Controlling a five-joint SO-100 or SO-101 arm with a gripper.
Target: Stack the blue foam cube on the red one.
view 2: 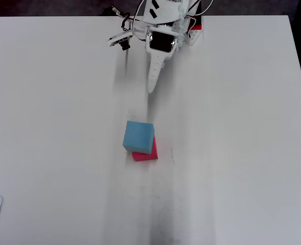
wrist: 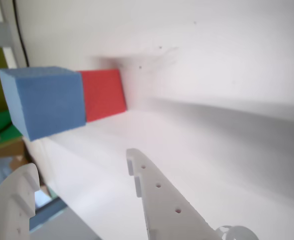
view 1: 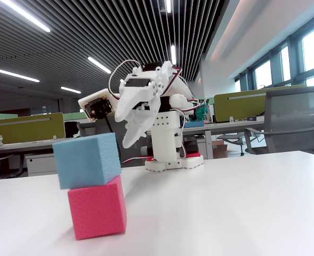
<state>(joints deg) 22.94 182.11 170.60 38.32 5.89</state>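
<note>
Pincer: gripper (wrist: 82,170) spread, empty, well clear of both cubes.
Stack: blue foam cube (view 1: 87,160) sits on the red one (view 1: 97,207), offset and twisted, one edge overhanging.
Risk: overhang on soft foam; a table bump could tip it off.
Arm: folded back near base (view 2: 193,31), fingers pointing toward stack.

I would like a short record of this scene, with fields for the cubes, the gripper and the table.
blue cube: rests on the red cube, offset and slightly turned
red cube: on the table, under the blue one
gripper: open, holds nothing, pulled back near the robot base, apart from the stack
table: white, only the stack and the robot on it in the overhead view
task state: stack looks done
</note>
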